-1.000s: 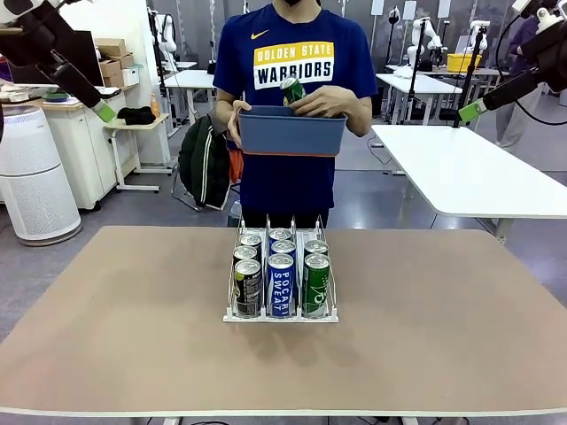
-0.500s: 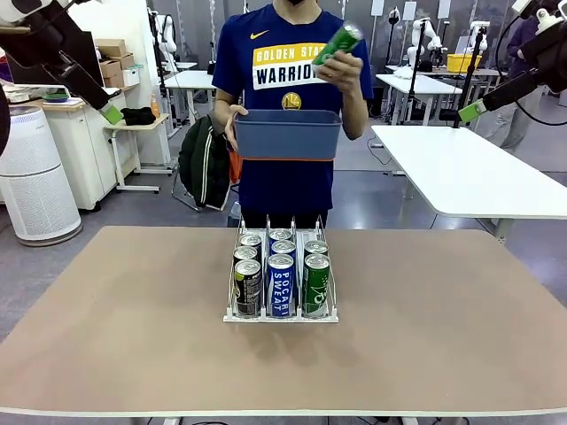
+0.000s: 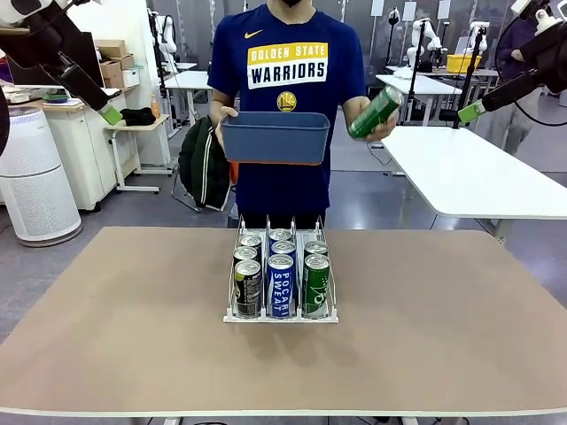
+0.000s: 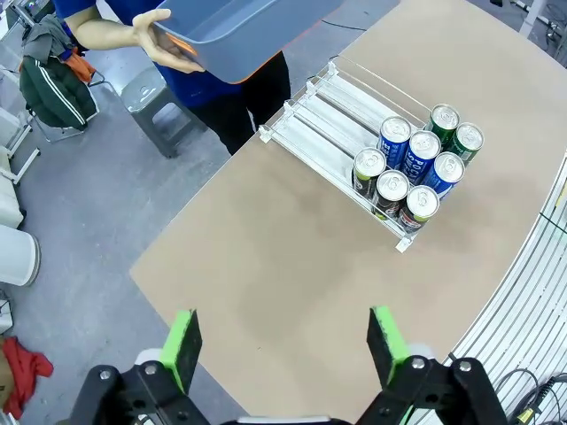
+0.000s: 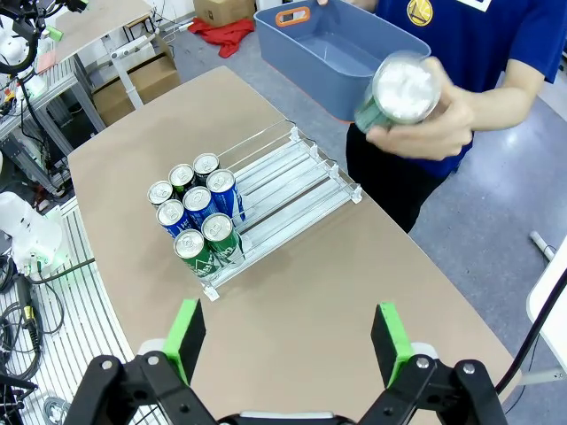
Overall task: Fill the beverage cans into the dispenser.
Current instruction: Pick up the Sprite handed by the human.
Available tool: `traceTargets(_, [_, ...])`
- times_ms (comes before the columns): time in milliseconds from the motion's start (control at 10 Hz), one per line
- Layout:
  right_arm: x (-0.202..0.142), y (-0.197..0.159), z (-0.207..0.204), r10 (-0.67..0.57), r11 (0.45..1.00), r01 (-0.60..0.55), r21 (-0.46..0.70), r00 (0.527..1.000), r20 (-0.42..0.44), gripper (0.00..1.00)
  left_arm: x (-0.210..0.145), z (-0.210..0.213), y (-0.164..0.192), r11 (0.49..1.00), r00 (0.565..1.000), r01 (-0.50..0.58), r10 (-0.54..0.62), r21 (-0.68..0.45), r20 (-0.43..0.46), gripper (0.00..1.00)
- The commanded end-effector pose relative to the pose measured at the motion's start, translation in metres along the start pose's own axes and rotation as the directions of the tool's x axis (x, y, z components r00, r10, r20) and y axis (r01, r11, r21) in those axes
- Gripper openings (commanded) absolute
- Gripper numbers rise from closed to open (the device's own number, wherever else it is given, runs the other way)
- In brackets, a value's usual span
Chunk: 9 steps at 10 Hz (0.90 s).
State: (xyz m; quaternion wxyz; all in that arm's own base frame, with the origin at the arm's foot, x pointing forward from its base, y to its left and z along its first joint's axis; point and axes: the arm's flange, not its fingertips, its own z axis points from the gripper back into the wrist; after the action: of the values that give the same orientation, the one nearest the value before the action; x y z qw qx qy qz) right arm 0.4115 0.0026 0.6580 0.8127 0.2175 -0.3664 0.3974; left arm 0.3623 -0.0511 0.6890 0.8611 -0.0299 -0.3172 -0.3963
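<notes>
The dispenser stands mid-table, its front half packed with several beverage cans: black, blue Pocari Sweat and green. At the far side a person holds a green can tilted in one hand and a blue-grey bin in the other. My left gripper hangs open high above the table's left part, the dispenser and its cans far below. My right gripper is open too, high on the right, well to the side of the dispenser, with the held can ahead.
The brown table is bare around the rack. Behind it stand a white table at right, a white air purifier at left and a dark backpack beside the person.
The person took the green can out of the bin, raised it, then swung it down to the picture's right. The bin shifted slightly left. Both grippers stay open and high.
</notes>
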Motion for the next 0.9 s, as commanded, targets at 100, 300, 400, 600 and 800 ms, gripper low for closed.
traceTargets(100, [-0.0015, -0.0007, -0.0018, 0.017, 0.999, -0.017, 0.030, 1.000, 0.021, 1.00, -0.0060, -0.0015, -0.0021, 1.000, 1.000, -0.004, 0.004, -0.002, -0.007, 1.00])
traceTargets(300, [-0.0015, -0.0007, -0.0018, 0.017, 0.999, -0.017, 0.030, 1.000, 0.021, 1.00, -0.0060, -0.0015, -0.0021, 1.000, 1.000, -0.004, 0.004, -0.002, -0.007, 1.00])
traceTargets(400, [-0.0015, -0.0007, -0.0018, 0.017, 0.999, -0.017, 0.030, 1.000, 0.021, 1.00, -0.0060, -0.0015, -0.0021, 1.000, 1.000, -0.004, 0.004, -0.002, -0.007, 1.00])
traceTargets(600, [-0.0015, -0.0007, -0.0018, 0.017, 0.999, -0.017, 0.030, 1.000, 0.021, 1.00, -0.0060, -0.0015, -0.0021, 1.000, 1.000, -0.004, 0.004, -0.002, -0.007, 1.00])
traceTargets(800, [-0.0015, -0.0007, -0.0018, 0.017, 0.999, -0.017, 0.030, 1.000, 0.021, 1.00, -0.0060, -0.0015, -0.0021, 1.000, 1.000, -0.004, 0.004, -0.002, -0.007, 1.00])
